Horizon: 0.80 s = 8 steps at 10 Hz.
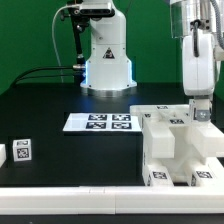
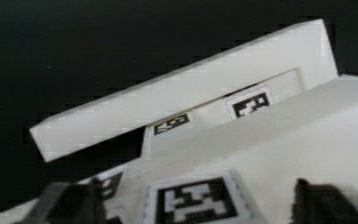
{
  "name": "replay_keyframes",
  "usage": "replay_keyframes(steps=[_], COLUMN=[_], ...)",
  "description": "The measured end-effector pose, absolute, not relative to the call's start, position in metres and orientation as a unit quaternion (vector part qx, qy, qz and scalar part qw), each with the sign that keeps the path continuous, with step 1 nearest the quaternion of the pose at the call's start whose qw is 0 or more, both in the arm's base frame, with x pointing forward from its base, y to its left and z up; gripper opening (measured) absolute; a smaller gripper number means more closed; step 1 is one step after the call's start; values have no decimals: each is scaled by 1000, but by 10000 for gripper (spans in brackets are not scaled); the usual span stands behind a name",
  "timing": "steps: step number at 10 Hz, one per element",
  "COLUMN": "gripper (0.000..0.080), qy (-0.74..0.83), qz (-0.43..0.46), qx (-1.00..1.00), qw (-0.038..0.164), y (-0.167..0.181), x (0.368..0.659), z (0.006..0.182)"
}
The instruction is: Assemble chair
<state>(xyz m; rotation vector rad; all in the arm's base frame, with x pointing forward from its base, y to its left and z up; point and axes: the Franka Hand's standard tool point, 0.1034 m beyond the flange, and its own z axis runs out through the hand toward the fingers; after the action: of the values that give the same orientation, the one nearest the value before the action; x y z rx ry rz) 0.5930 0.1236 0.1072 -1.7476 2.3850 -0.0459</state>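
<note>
The chair [image 1: 182, 150] is a partly joined cluster of white blocky parts with marker tags at the exterior view's right, on the black table. My gripper [image 1: 201, 113] hangs straight down over the cluster's far right part. In the wrist view the gripper [image 2: 190, 205] is open. Its dark fingertips [image 2: 60, 205] stand on either side of a white part carrying a tag [image 2: 197, 198], and I see nothing gripped. Beyond that part lies a long white panel [image 2: 176, 100] with two smaller tags [image 2: 250, 103] beside it.
The marker board [image 1: 100, 122] lies in the middle of the table. A small loose white tagged part [image 1: 22, 151] sits at the exterior view's left, another [image 1: 3, 155] at the very edge. The robot base [image 1: 105, 62] stands at the back. A white rail [image 1: 90, 201] borders the front.
</note>
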Motion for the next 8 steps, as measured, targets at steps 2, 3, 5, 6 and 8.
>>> replay_keyframes(steps=[2,3,5,6,8], gripper=[639,647,647,649,649], qy=[720,619,571,536,381], qz=[-10,-16,-22,-25,-27], qx=[-689,-781,-817,-841,-923], qw=[82,79,79,78,41], y=[122,117,116,116,117], x=[596,601,602,602,594], z=[114,118,118,118,115])
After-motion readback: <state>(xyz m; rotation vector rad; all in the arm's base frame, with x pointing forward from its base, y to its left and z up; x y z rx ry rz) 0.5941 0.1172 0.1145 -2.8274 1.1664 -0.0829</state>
